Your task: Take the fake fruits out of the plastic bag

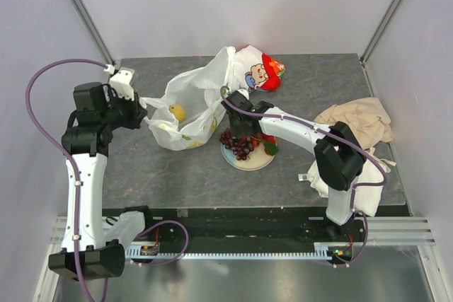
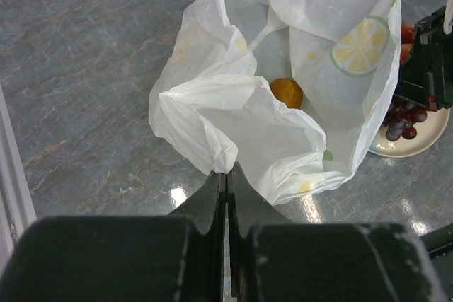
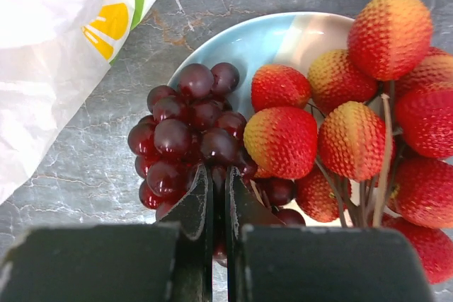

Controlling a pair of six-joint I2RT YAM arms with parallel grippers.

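Observation:
The white plastic bag [image 1: 192,101] lies open on the table, its mouth facing left. A round yellow-orange fruit [image 1: 177,112] sits inside it and also shows in the left wrist view [image 2: 287,93]. My left gripper [image 2: 226,172] is shut on the bag's [image 2: 233,132] near edge at its left side [image 1: 146,119]. The dark purple grape bunch [image 3: 180,139] lies on a small plate [image 3: 283,37] beside the red lychees [image 3: 350,129]. My right gripper [image 3: 219,173] is shut on the grape bunch, over the plate [image 1: 256,163] just right of the bag.
A white-and-red cartoon-printed packet [image 1: 260,70] lies behind the bag. A beige cloth [image 1: 359,122] is bunched at the right edge of the table, with a white cloth [image 1: 320,177] under the right arm.

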